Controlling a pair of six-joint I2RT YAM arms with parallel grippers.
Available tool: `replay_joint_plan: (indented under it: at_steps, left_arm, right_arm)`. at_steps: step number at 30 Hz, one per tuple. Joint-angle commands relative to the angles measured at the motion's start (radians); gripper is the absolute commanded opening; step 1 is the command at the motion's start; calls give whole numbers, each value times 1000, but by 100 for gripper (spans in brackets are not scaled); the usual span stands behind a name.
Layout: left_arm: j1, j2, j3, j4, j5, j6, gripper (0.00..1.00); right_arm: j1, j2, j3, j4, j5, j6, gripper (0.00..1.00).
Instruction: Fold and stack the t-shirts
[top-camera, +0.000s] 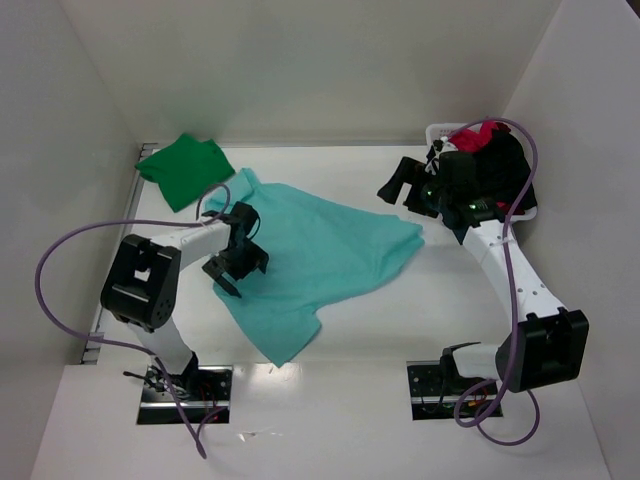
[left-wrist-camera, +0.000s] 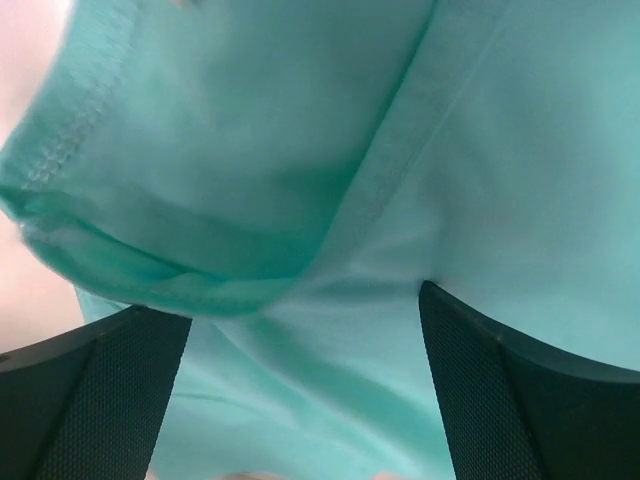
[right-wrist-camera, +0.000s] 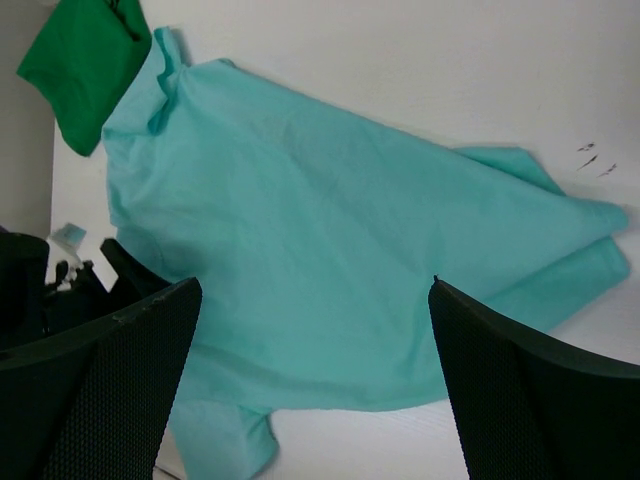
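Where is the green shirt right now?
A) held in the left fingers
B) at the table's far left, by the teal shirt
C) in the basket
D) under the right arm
B: the green shirt lies at the far-left corner, beside the teal shirt.

No readable text, label or number shows anywhere.

You have a white table (top-camera: 380, 340) with a light teal t-shirt (top-camera: 320, 255) spread loosely and rumpled across its middle. A folded dark green t-shirt (top-camera: 185, 170) lies at the far left, just beside the teal one's collar. A white basket (top-camera: 436, 130) sits at the far right.
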Motion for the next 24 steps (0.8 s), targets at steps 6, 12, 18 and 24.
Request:
replay_joint_plan:
  at_steps: [6, 12, 18, 24]
  left_arm:
    - [125, 83, 153, 207, -276, 316, 100]
    - [146, 143, 279, 235, -343, 485, 100]
    - [202, 166, 318, 311, -234, 584, 100]
    - [204, 124, 313, 302, -222, 616, 100]
  right_arm:
    - [8, 12, 53, 31, 6, -20, 100]
    - [8, 30, 72, 40, 15, -2, 100]
    - [8, 50, 81, 49, 33, -2, 100]
    - [8, 60, 90, 49, 33, -2, 100]
